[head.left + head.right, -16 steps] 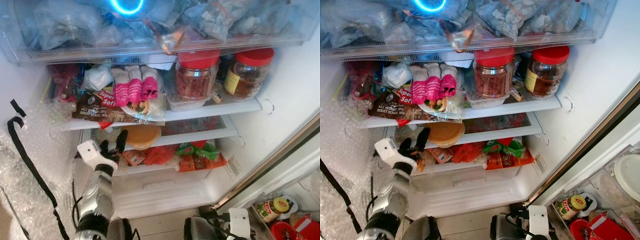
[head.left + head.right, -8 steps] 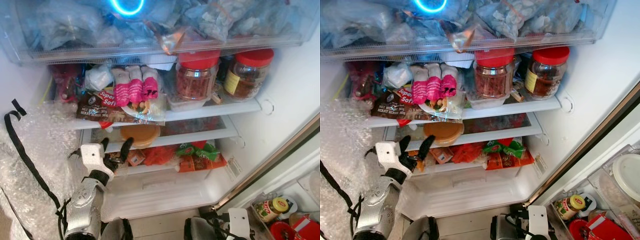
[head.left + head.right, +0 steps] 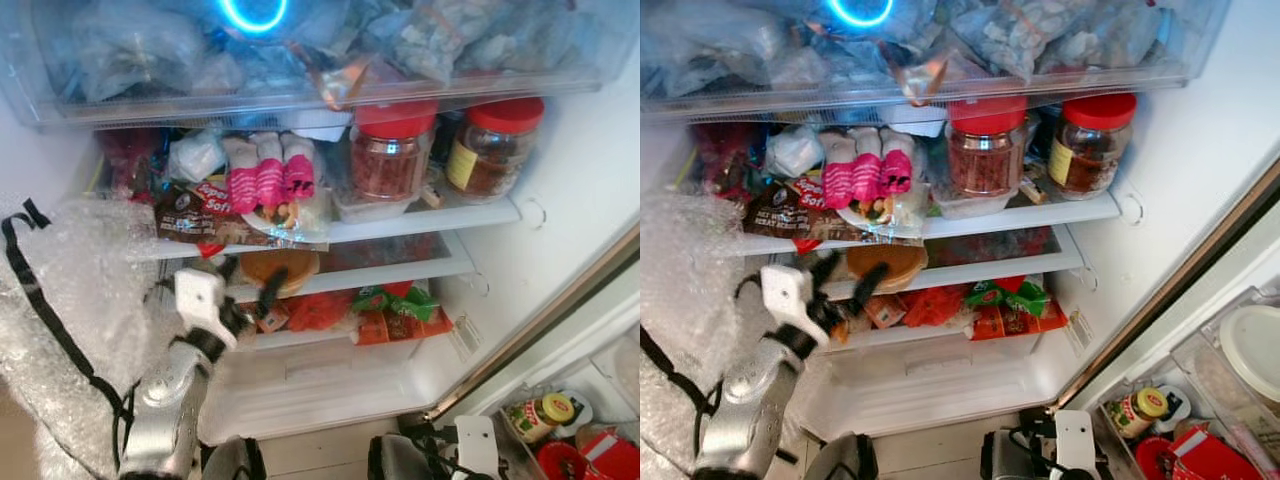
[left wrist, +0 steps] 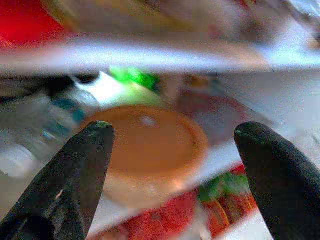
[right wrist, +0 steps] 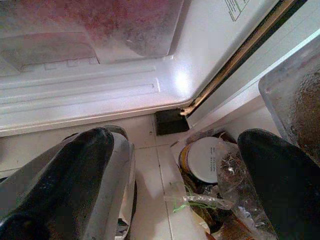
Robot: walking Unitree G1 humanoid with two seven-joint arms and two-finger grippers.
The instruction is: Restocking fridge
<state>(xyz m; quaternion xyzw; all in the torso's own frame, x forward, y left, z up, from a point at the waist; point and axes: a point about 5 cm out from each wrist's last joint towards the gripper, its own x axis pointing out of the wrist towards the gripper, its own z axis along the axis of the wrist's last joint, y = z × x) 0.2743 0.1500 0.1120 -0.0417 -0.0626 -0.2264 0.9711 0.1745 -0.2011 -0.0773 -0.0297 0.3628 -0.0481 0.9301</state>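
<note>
An open fridge stands before me with packed shelves. My left gripper [image 3: 249,283] is open at the front edge of the middle shelf [image 3: 400,268], its fingers pointing in at a round orange-lidded container [image 3: 282,267]. In the left wrist view that orange container [image 4: 150,146] lies just beyond the two spread fingertips [image 4: 97,137], apart from them. My right gripper [image 5: 175,145] hangs low and open with nothing in it, over the floor by the fridge's bottom edge.
Two red-lidded jars [image 3: 392,150] and pink packets [image 3: 270,175] crowd the upper shelf beside a brown bread packet [image 3: 200,212]. Green and red packets [image 3: 392,310] lie on the lower shelf. Bubble wrap [image 3: 70,290] covers the left. A yellow-lidded jar [image 3: 548,412] sits in the door at lower right.
My left gripper has risen a little and moved right, closer to the orange-lidded container. The fingers stay open. The right arm has not moved.
</note>
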